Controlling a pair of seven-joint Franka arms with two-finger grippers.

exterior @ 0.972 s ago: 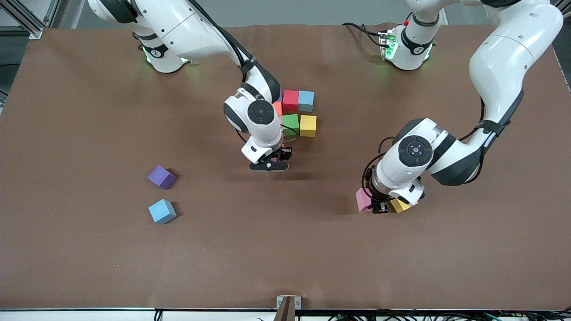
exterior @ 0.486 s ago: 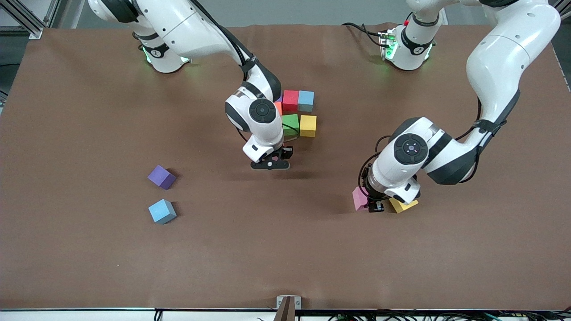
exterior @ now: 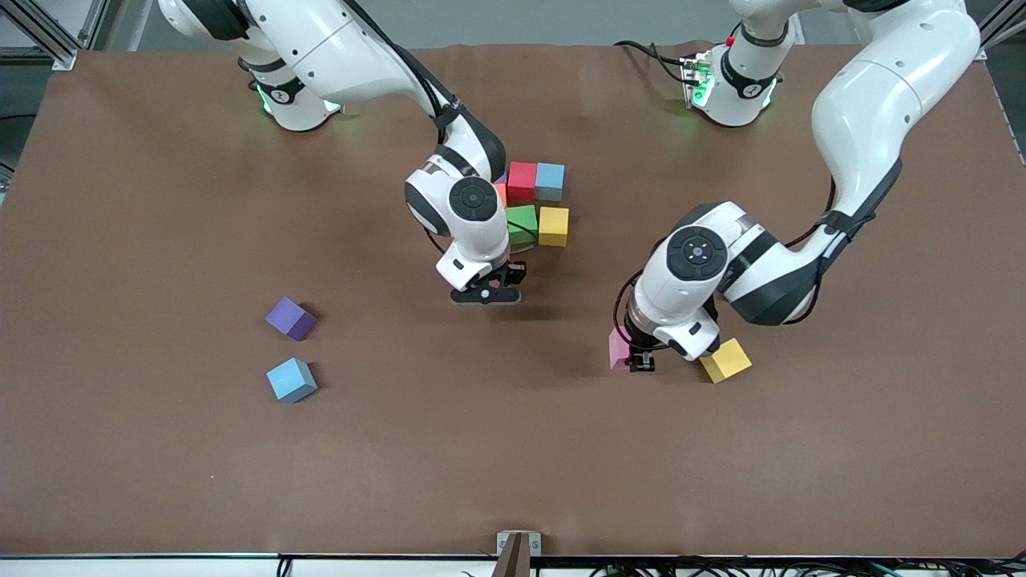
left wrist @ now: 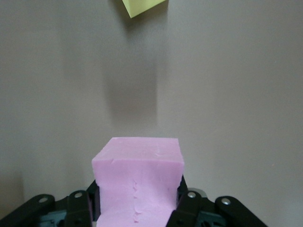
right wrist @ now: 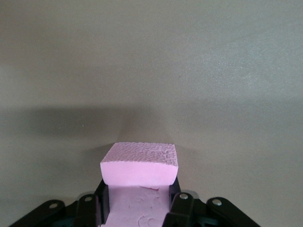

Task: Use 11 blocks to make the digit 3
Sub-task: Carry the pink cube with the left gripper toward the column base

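My left gripper (exterior: 639, 358) is shut on a pink block (exterior: 617, 349) and holds it well above bare table beside a loose yellow block (exterior: 725, 360). In the left wrist view the pink block (left wrist: 137, 172) fills the jaws, and the yellow block (left wrist: 142, 5) shows at the edge. My right gripper (exterior: 486, 293) is shut on another pink block (right wrist: 139, 170) over bare table next to a cluster of blocks: red (exterior: 522, 180), light blue (exterior: 550, 181), green (exterior: 522, 223), yellow (exterior: 553, 226) and a partly hidden orange one (exterior: 499, 194).
A purple block (exterior: 289, 318) and a light blue block (exterior: 291, 379) lie loose toward the right arm's end of the table. The brown table (exterior: 160, 465) stretches wide around them. The right forearm covers part of the cluster.
My left gripper has carried its pink block toward the middle of the table, away from the loose yellow block, which now shows whole. The right gripper has barely moved.
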